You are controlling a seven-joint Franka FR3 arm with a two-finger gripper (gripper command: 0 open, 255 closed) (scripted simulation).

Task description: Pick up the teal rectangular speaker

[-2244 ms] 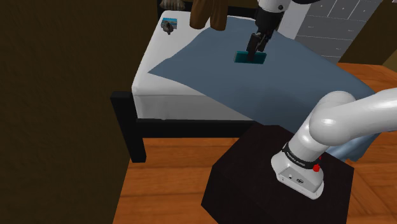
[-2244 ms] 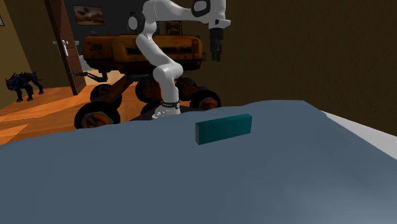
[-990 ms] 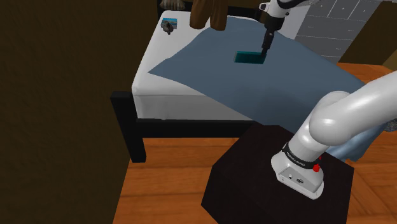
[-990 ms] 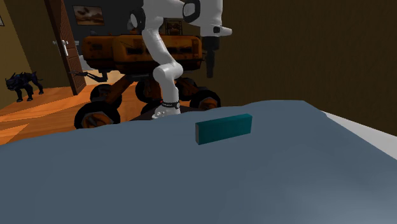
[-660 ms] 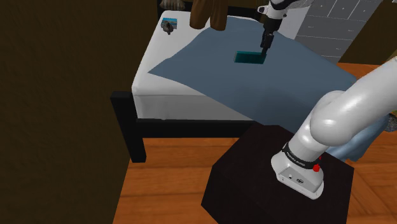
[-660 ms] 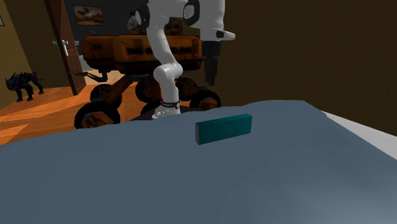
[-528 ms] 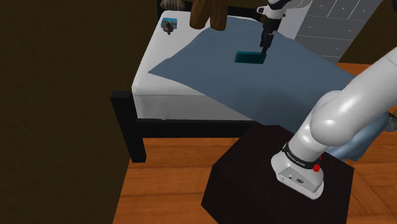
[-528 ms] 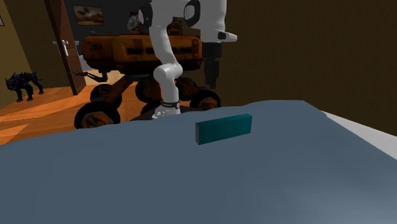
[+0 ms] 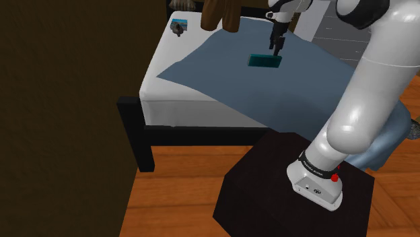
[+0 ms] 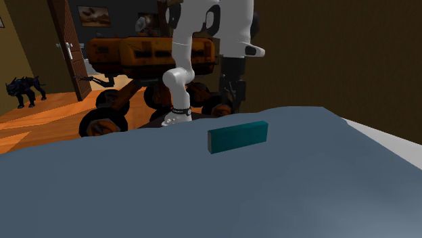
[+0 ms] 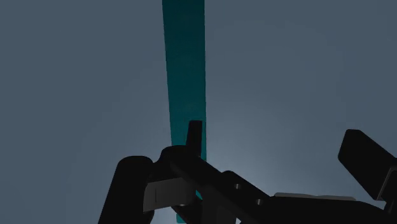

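**Pincer open above the speaker, before the grasp**

The teal speaker point(image 9: 264, 60) stands on its long narrow edge on the blue blanket point(image 9: 296, 101) of the bed point(image 9: 168, 111). It sits on the side far from the stand point(image 9: 269, 182), well apart from a small object point(image 9: 179, 27) on the bed's white corner. The arm point(image 9: 367, 101) reaches across the bed. This places the pincer point(image 9: 275, 46) fingers-down over the speaker's end at the shoulder view's right, without touching it.

In the second exterior view the speaker point(image 10: 237, 136) shows its long side face. The pincer point(image 10: 234, 94) hangs above and beyond it.

In the wrist view the speaker point(image 11: 184, 70) runs away from the camera as a long narrow strip. The pincer point(image 11: 273, 137) is released, its fingers wide apart and holding nothing. One finger point(image 11: 195, 133) overlaps the strip; the other point(image 11: 366, 159) stands over bare blanket. The opening therefore appears to lie across the speaker's narrow width, which suits a grasp on the long sides. The pincer seems offset to one side, however, and probably needs a sideways correction before descent.

Several things are hidden or unclear:
- In the wrist view the pincer's body covers the speaker's near end, and the frame edge cuts off its far end.
- How high the fingertips stand above the blanket cannot be judged.
- The shoulder view cuts off the arm's upper links.
- A brown shape point(image 9: 219, 13) at the bed's head cannot be identified.
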